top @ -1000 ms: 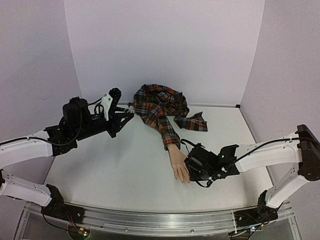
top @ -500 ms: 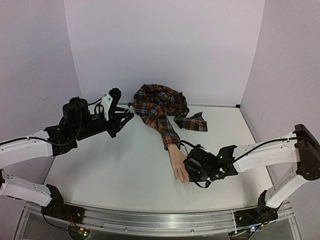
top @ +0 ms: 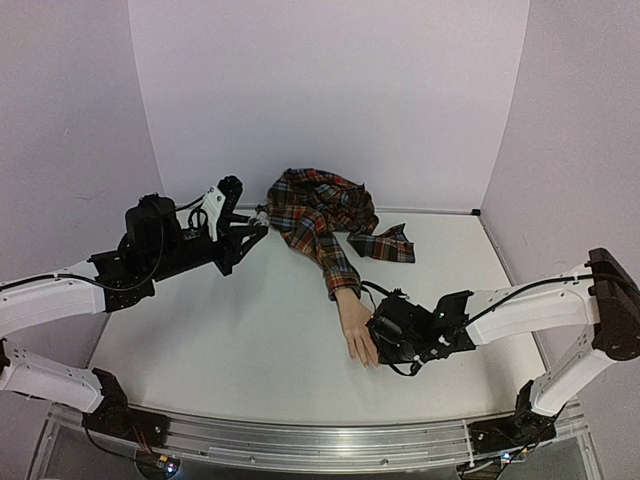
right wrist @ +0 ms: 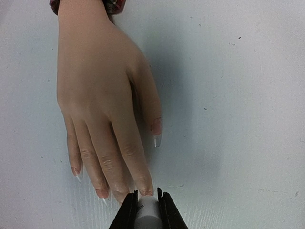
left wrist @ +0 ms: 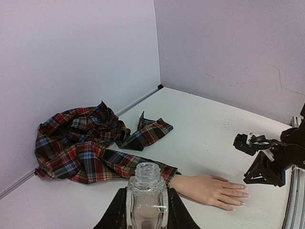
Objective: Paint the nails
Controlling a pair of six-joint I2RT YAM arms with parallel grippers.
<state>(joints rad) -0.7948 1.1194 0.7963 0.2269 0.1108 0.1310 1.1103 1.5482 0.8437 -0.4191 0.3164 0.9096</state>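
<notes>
The hand (top: 355, 325) lies flat on the bench (top: 250, 330). The right claw (right wrist: 147, 198) pinches a white brush cap (right wrist: 147, 212) at the index fingertip. The left claw (left wrist: 147, 212) pinches the open bottle (left wrist: 147, 191), well apart from the hand. Painting appears under way; which nails (right wrist: 156, 128) are coated cannot be told.

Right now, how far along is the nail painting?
Done: glass bottle is open, held by the left gripper. In hand: right gripper, shut on a white cap, sits at the index fingertip of the mannequin hand. Left: the nails show no clear colour yet.
</notes>
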